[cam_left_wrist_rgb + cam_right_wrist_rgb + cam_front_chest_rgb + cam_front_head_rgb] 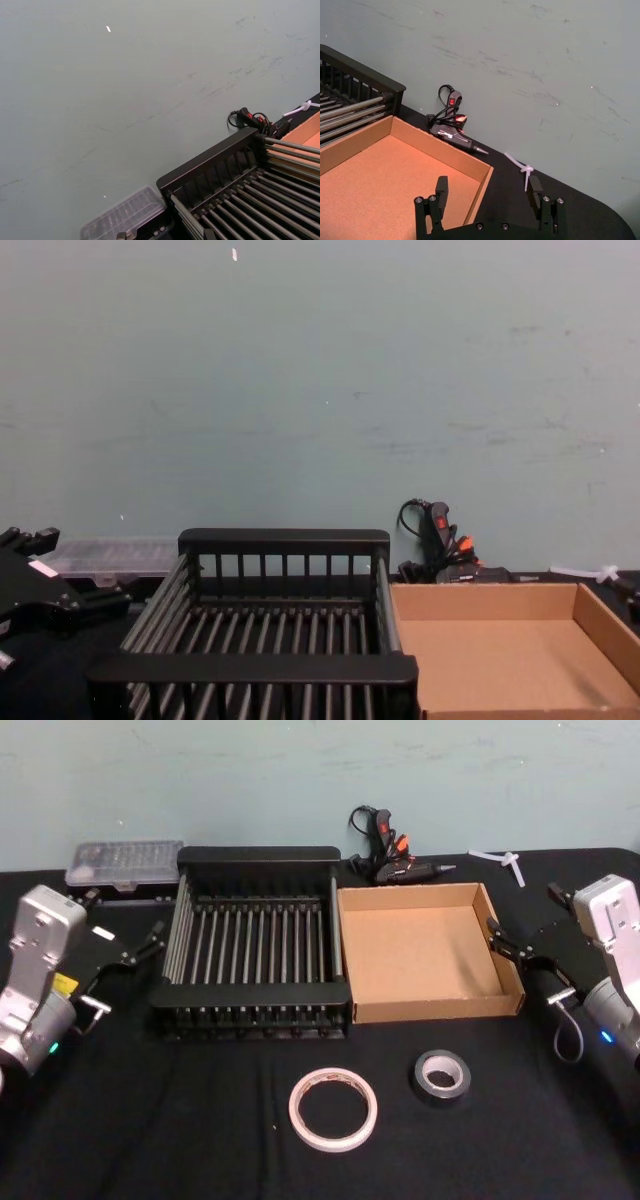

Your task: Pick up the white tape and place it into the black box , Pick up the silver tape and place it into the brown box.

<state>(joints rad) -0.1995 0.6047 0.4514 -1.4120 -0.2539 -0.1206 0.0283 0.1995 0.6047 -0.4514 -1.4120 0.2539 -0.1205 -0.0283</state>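
Flat white tape ring (333,1109) being seen lying flat at 6 o'clock from black slatted crate (252,942), 4 o'clock from left gripper (146,943); left arm judged nearer. Right gripper (522,952) being held spread wide. Left jaws: spread wide.

— What lies on the black table (150,1140)?
— A glue gun (392,860) at the table's back edge, a clear plastic case (122,863) at its back left, a white zip tie (503,860) at its back right.
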